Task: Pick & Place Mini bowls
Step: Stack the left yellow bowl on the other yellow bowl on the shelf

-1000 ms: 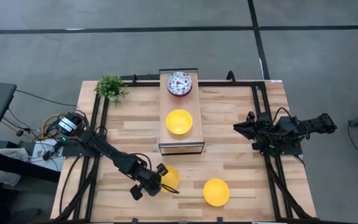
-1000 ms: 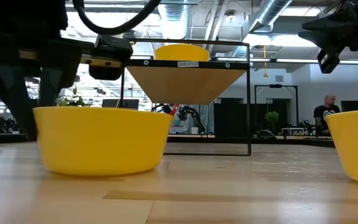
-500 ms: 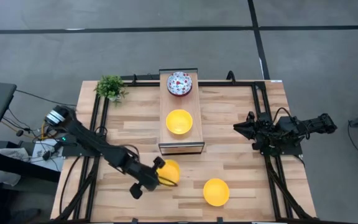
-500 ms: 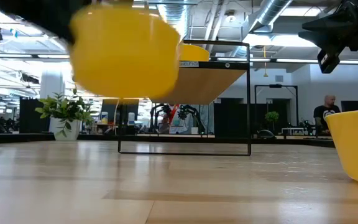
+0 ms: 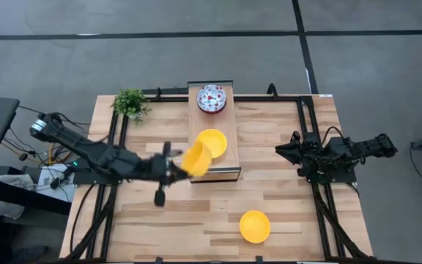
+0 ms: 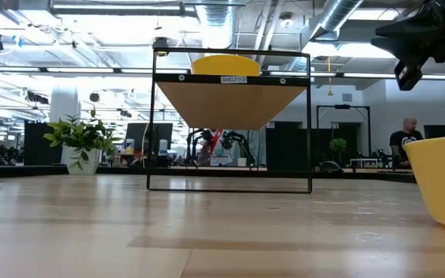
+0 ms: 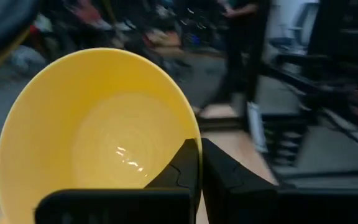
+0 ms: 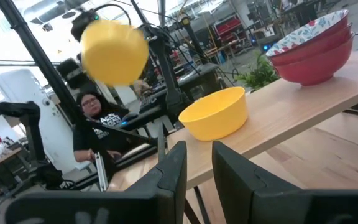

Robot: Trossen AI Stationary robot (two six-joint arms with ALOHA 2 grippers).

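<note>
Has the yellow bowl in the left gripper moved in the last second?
Yes. The left gripper has lifted the yellow bowl off the table's front and carried it back toward the raised shelf, where it now overlaps the shelf's front left corner.

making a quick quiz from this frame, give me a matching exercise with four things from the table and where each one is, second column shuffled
Things:
1. floral bowls
2. held yellow bowl
3. potted plant
4. lone yellow bowl

Places:
A. on the table's near edge, right of the middle
B. far left corner of the table
C. far end of the raised shelf
D. in the left gripper, in the air by the shelf's near left corner

Pairs: 1-C, 2-D, 3-B, 4-A
</note>
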